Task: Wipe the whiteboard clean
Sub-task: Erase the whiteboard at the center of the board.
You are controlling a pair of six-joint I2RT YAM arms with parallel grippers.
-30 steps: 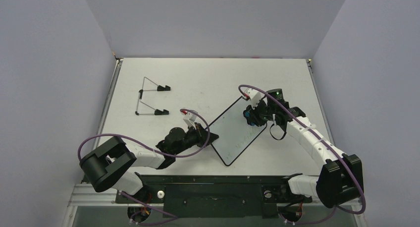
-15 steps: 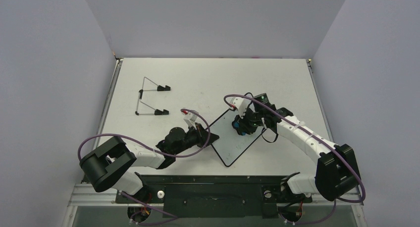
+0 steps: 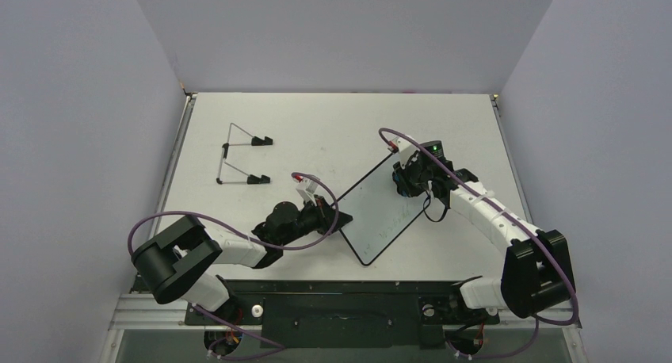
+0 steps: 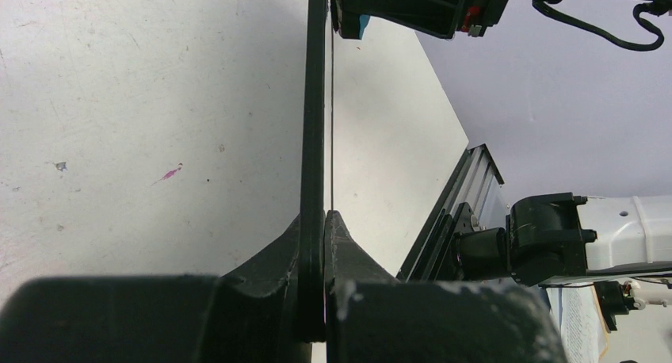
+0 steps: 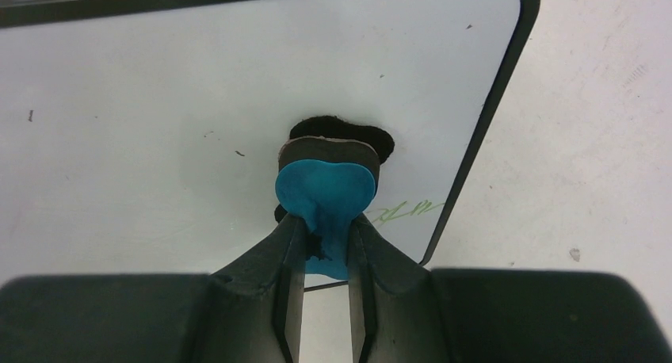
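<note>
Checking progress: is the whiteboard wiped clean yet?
Not yet: faint green writing shows on the whiteboard, beside the blue eraser.

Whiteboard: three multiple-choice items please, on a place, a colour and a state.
1. The eraser is: A) in the right gripper, on the whiteboard; B) lying loose; C) not in view.
2. The writing on the whiteboard is: A) red; B) green; C) black.
3. The left gripper is: A) open; B) shut on the whiteboard's edge; C) shut on nothing.
Answers: 1 A, the gripper clamps its blue body; 2 B, green strokes show beside the eraser; 3 B, the gripper pinches the rim.
</note>
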